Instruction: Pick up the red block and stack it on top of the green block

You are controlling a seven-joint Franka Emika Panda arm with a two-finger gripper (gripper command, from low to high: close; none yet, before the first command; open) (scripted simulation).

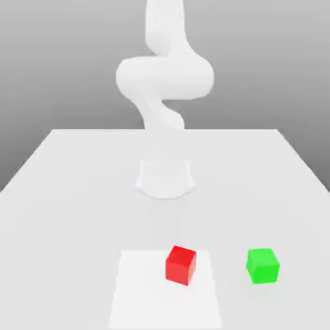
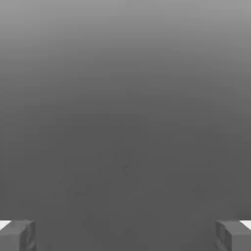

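In the exterior view, the red block (image 1: pixel 180 265) is seen at the lower middle of the frame, resting on a pale square patch (image 1: pixel 148 296) and turned at an angle to the patch's edges. If the grasp is made without the wrist being matched to that turn, a corner may be caught and the block twisted or pushed aside. The green block (image 1: pixel 262 266) is seen at the lower right, well apart from the red one and set down on the bare tabletop (image 1: pixel 84 213). Its top is no wider than the red block, so a release made off centre could let the upper block tip off, and a descent carried too low could shove the lower one away.

Farther back, the white arm (image 1: pixel 164 77) is seen rising from its base (image 1: pixel 165 180) at the centre, its upper links running out of the frame's top edge. In the hand view, the gripper (image 2: pixel 125 236) is seen with its fingertips spread wide and nothing between them, a plain grey backdrop beyond. A long reach forward and down would seem to be called for first.
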